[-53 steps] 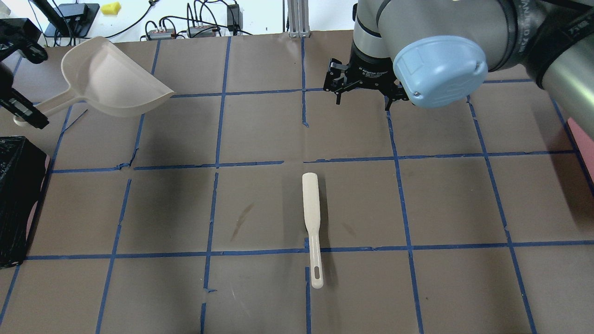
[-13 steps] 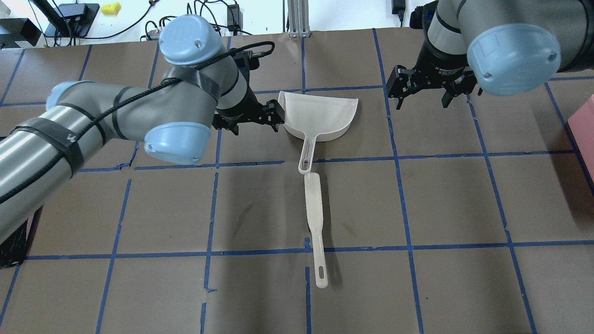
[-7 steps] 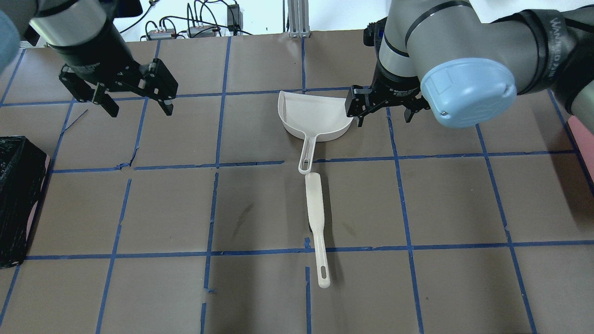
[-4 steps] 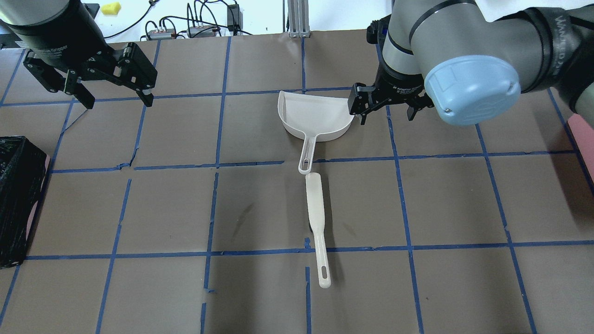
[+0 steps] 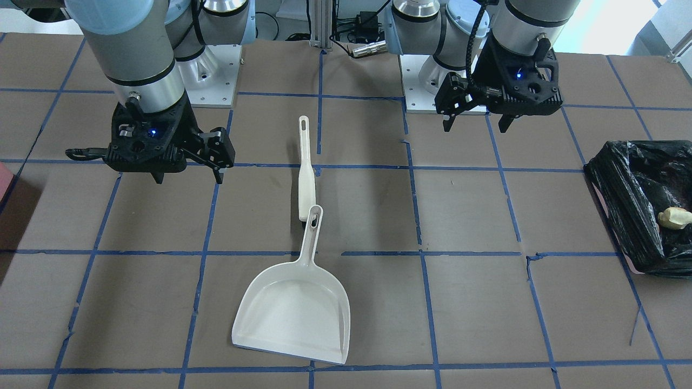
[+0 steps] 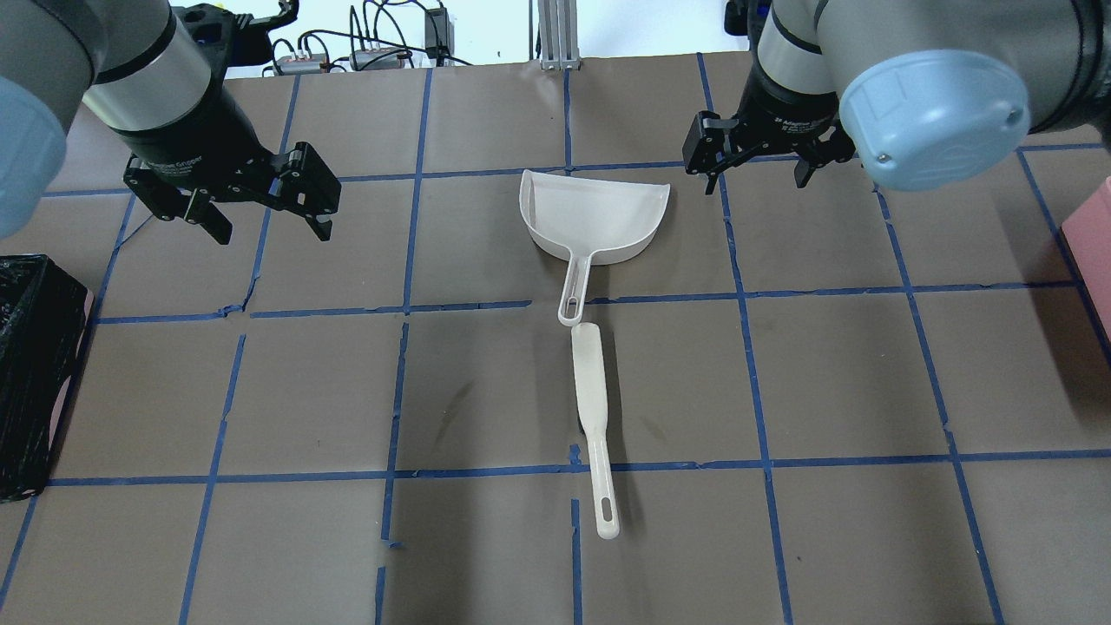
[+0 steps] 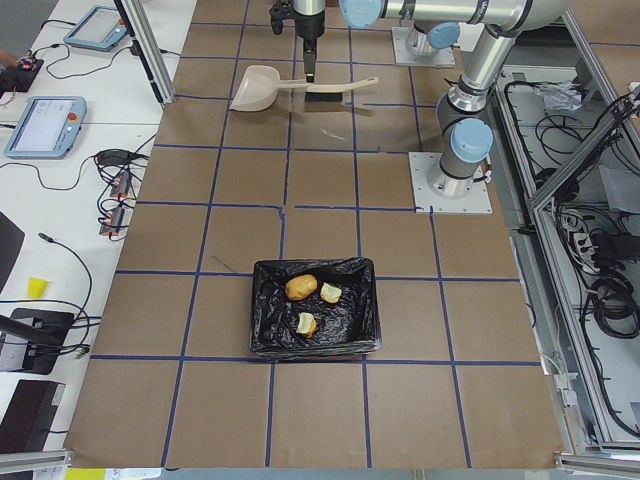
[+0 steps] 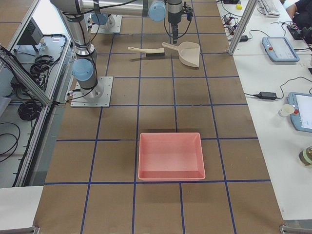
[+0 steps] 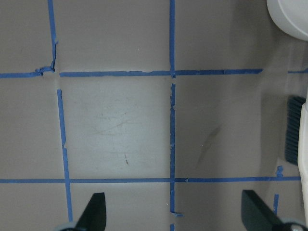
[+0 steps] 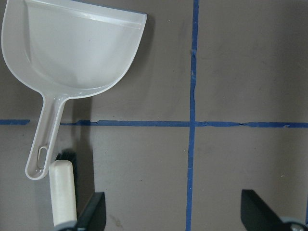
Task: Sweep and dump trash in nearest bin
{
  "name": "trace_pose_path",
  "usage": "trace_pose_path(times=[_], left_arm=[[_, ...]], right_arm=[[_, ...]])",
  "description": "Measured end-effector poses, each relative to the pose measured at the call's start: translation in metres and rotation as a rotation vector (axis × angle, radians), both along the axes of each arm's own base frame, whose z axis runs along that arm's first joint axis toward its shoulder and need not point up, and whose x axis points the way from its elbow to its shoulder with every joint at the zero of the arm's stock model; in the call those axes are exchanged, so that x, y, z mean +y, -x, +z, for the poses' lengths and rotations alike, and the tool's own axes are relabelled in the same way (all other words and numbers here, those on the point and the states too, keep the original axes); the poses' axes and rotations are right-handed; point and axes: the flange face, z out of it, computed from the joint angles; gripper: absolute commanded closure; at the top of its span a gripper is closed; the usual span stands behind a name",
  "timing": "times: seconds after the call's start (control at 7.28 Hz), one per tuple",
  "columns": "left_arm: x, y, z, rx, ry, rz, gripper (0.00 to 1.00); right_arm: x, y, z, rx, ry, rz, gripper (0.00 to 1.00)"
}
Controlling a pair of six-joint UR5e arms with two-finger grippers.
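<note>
The bin [image 7: 262,310] with its black bag sits at the table's left end and holds the trash: a tan-orange ball [image 7: 301,288], a bread-like chunk [image 7: 330,293] and a pale piece [image 7: 307,323]. The bin also shows in the overhead view [image 6: 30,373] and the front view [image 5: 621,189]. The white dustpan [image 6: 594,213] lies empty on the table, its handle touching the white brush [image 6: 590,391]. My left gripper [image 6: 272,233] is open and empty, left of the dustpan. My right gripper [image 6: 755,184] is open and empty, just right of the dustpan's far corner.
A pink tray [image 8: 170,156] stands on the table's right end and shows at the overhead view's right edge [image 6: 1095,234]. The brown paper tabletop carries a blue tape grid. Cables and boxes lie beyond the far edge.
Earlier my left gripper held the dustpan; it now lies on the table. Since half a second ago my left gripper moved right and nearer, and my right gripper drew back from the dustpan's right edge.
</note>
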Motion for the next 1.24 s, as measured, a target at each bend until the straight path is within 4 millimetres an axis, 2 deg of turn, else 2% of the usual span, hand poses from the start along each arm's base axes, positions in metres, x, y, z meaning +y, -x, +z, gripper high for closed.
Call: trace_pose_path(times=[0.27, 0.69, 1.24], left_arm=[[-0.009, -0.006, -0.007, 0.0, -0.001, -0.031, 0.0], [-0.048, -0.008, -0.003, -0.004, 0.047, -0.059, 0.0], [-0.051, -0.008, -0.001, -0.011, 0.021, -0.061, 0.0]], right_arm=[[-0.003, 0.007, 0.002, 0.0, 0.001, -0.008, 0.0], [-0.003, 0.008, 0.002, -0.002, 0.001, -0.01, 0.0], [-0.003, 0.009, 0.002, -0.003, 0.0, -0.013, 0.0]])
